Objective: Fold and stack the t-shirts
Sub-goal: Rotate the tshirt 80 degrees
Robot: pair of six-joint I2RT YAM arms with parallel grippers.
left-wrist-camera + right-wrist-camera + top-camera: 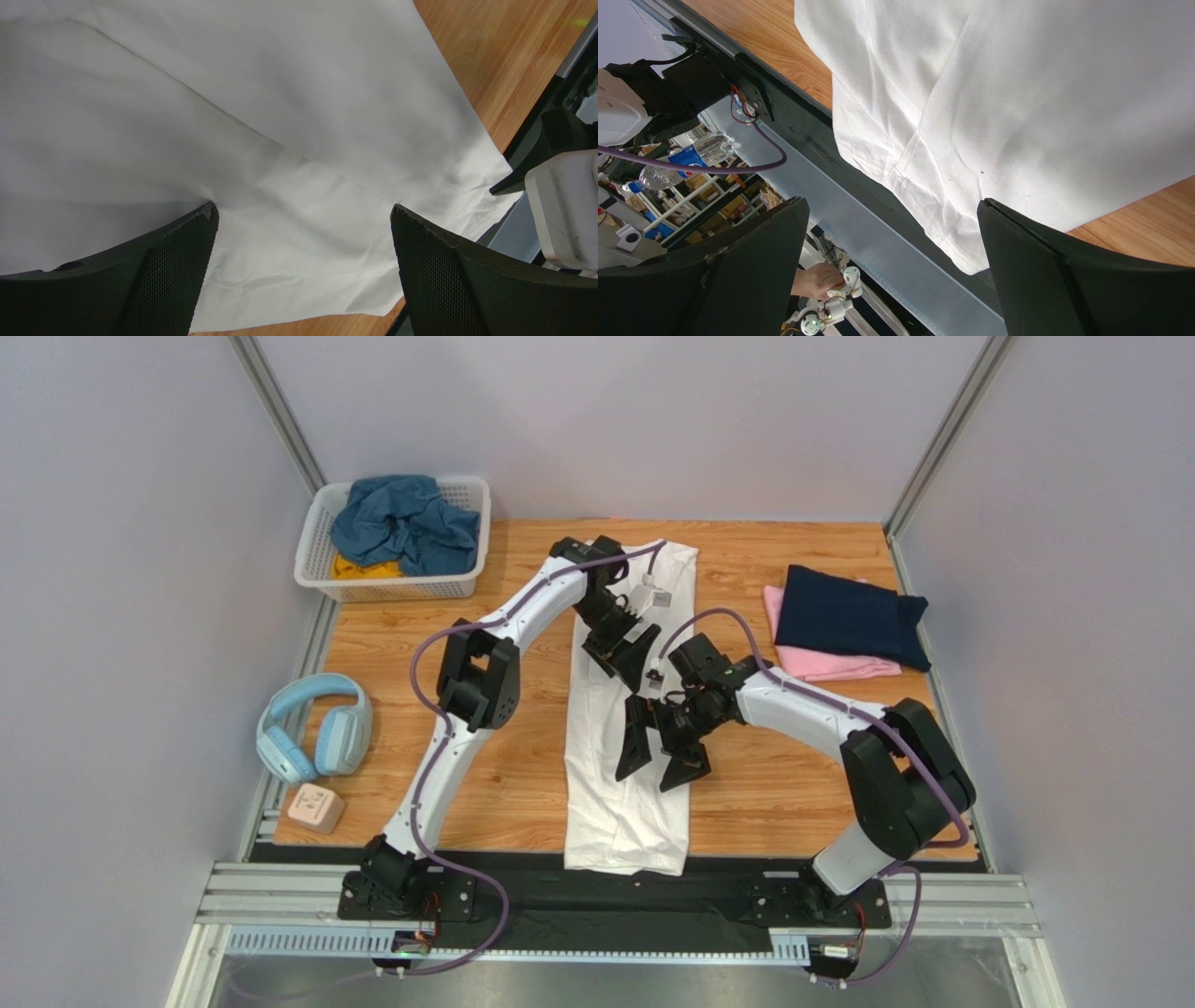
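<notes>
A large white t-shirt (617, 812) lies folded into a long narrow strip down the middle of the table, its near end reaching over the front edge. My left gripper (631, 665) hangs open over the strip's upper half; in the left wrist view the white t-shirt (281, 105) fills the space beyond the left gripper (303, 208). My right gripper (658, 759) is open just below it, over the strip's middle. The right wrist view has the right gripper (892, 201) above the white t-shirt's (1053, 105) near end. A folded navy t-shirt (849, 613) rests on a folded pink t-shirt (828, 667) at the right.
A white slatted basket (320, 567) at the back left holds a crumpled teal-blue t-shirt (407, 518) over a yellow t-shirt (362, 570). Light-blue headphones (312, 728) and a small pale box (314, 808) sit at the left edge. Bare wooden table (786, 784) lies right of the strip.
</notes>
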